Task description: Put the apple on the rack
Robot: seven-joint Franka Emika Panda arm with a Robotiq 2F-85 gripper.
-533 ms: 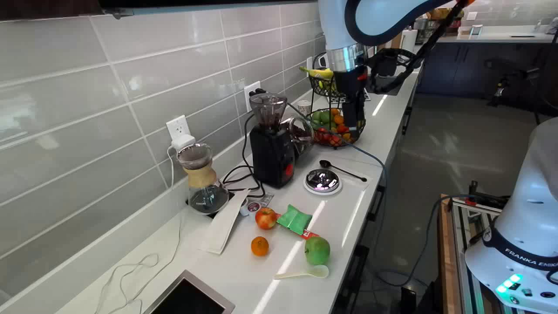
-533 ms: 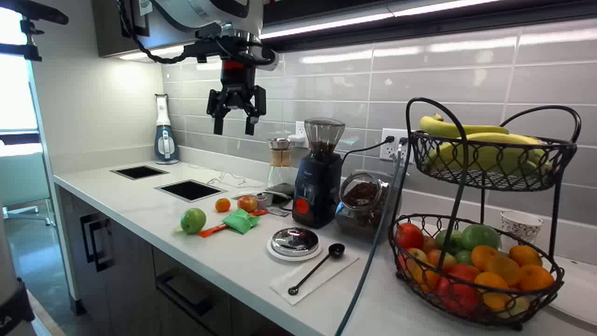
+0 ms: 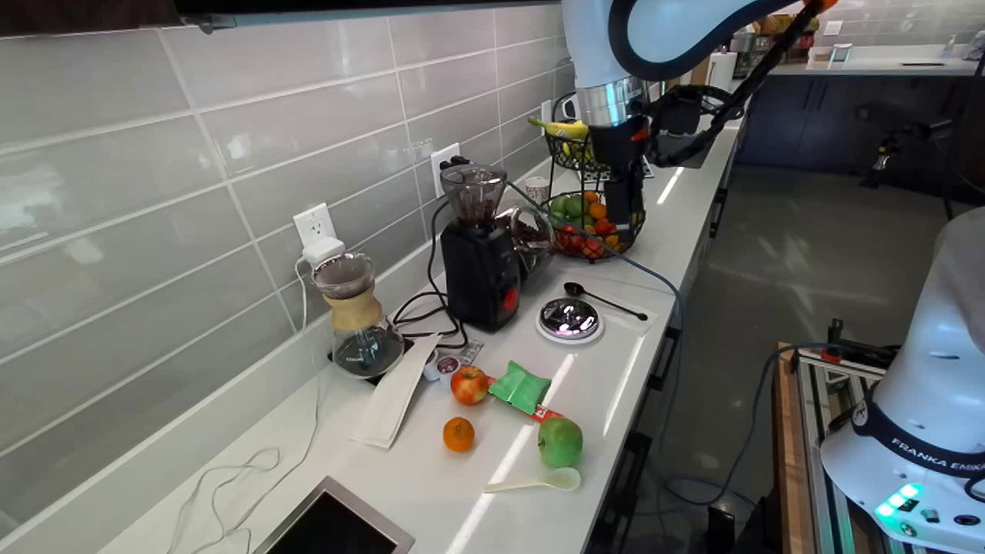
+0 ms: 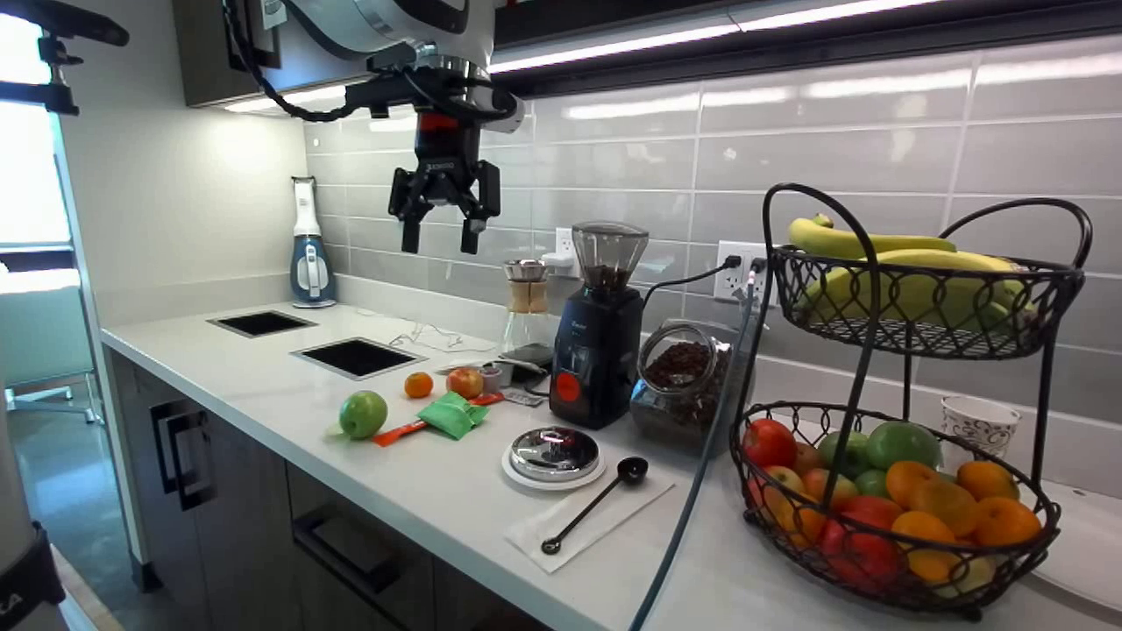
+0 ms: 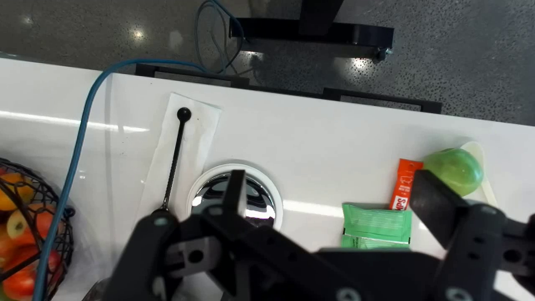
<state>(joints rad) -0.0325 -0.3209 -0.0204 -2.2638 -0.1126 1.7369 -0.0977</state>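
Observation:
The light-green apple (image 3: pixel 560 442) rests on the white counter near its front edge, beside a pale spoon. It also shows in the other exterior frame (image 4: pixel 363 414) and in the wrist view (image 5: pixel 455 170), partly behind a finger. The rack (image 4: pixel 907 350) is a black wire two-tier stand with bananas above and mixed fruit below; it shows in both exterior views (image 3: pixel 571 158). My gripper (image 4: pixel 440 238) is open and empty, pointing down high above the counter. In the wrist view its fingers (image 5: pixel 330 177) are spread wide, with counter and a green packet seen between them.
A green packet (image 4: pixel 452 414) and red stick packet lie near the apple, with an orange (image 4: pixel 418 385) and a red apple (image 4: pixel 465 382). A black grinder (image 4: pixel 598 346), a coffee jar (image 4: pixel 684 381), a chrome lid (image 4: pixel 554 453) and a blue cable (image 4: pixel 688 508) stand between apple and rack.

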